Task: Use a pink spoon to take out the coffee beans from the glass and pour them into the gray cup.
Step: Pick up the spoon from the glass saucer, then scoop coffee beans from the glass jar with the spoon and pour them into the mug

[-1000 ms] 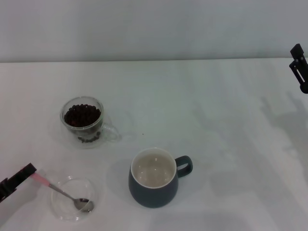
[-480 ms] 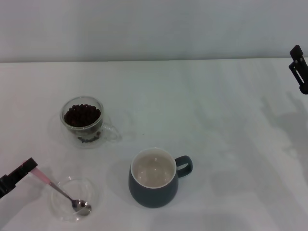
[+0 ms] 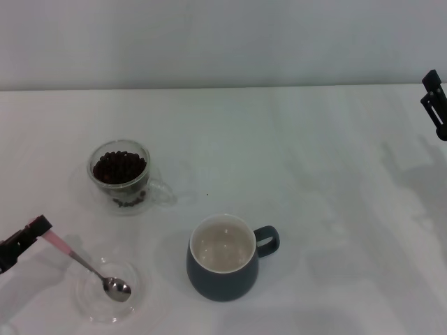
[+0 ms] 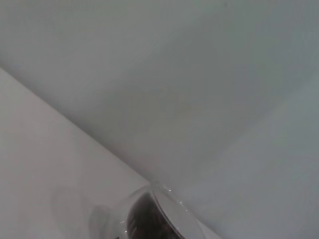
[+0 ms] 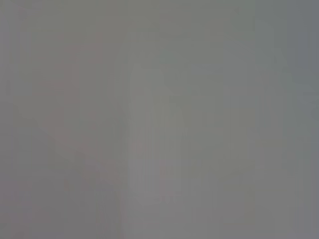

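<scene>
left gripper (image 3: 28,234) at 8 o'clock looks pinched on the pink spoon (image 3: 80,264) handle end, bowl over the saucer (image 3: 87,307); light, stiff, prob slippery w/ that thin neck, right gripper (image 3: 434,105) parked, can't tell.

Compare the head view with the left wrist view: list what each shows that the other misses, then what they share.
Head view only: the left gripper holding the pink spoon by its handle end, bowl over the clear saucer; the gray cup, with no beans inside; the right gripper parked at the table's far right edge.

Left wrist view only: nothing of its own, just a close, partial look at a rim against the blank wall.

Both: the glass holding the coffee beans, and the white table.
</scene>
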Tool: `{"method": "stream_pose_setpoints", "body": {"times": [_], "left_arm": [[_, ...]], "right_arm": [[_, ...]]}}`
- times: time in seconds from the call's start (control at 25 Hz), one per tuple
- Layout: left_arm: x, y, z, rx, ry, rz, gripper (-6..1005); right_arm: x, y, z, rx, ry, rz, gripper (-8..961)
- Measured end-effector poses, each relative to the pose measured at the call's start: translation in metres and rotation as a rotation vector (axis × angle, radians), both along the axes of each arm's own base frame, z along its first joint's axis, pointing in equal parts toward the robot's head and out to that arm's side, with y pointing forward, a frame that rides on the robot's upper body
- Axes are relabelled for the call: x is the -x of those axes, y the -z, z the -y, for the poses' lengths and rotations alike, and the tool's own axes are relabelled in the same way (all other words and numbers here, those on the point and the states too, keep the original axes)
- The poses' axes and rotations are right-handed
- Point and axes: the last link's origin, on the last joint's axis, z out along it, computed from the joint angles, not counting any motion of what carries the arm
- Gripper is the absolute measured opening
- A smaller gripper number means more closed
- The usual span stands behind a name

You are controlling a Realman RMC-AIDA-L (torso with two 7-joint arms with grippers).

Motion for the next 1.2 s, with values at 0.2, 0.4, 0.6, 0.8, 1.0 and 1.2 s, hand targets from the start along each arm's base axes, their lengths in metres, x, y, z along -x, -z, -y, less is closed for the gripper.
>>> {"method": "stream_pose_setpoints", "body": {"times": [0.2,0.4,0.6,0.8,1.0,1.2], "left_arm": [[-0.004,-0.005,-0.002,-0.004,0.033,0.005,136],[-0.008,-0.02,-0.003,-0.028,0.105,-0.006,136],[-0.012,-0.054,-0.009,-0.141,0.187,-0.038,135],[-0.012,-0.096,-0.024,-0.357,0.243,-0.155,135],[-0.025,-0.11,-0.046,-0.446,0.319,-0.216,135],[-0.042,-0.103,-0.075,-0.414,0.363,-0.229,136]], "right_arm": [[0.0,0.0,0.0,0.001,0.001,-0.001,792],[0.0,0.001,0.0,0.002,0.001,-0.003,793],[0.001,0.001,0.0,0.003,0.001,-0.007,794],[0.001,0.002,0.0,0.006,0.0,-0.009,794],[0.001,0.002,0.001,0.006,-0.001,-0.01,794],[0.003,0.002,0.001,0.004,-0.009,-0.013,793]]}}
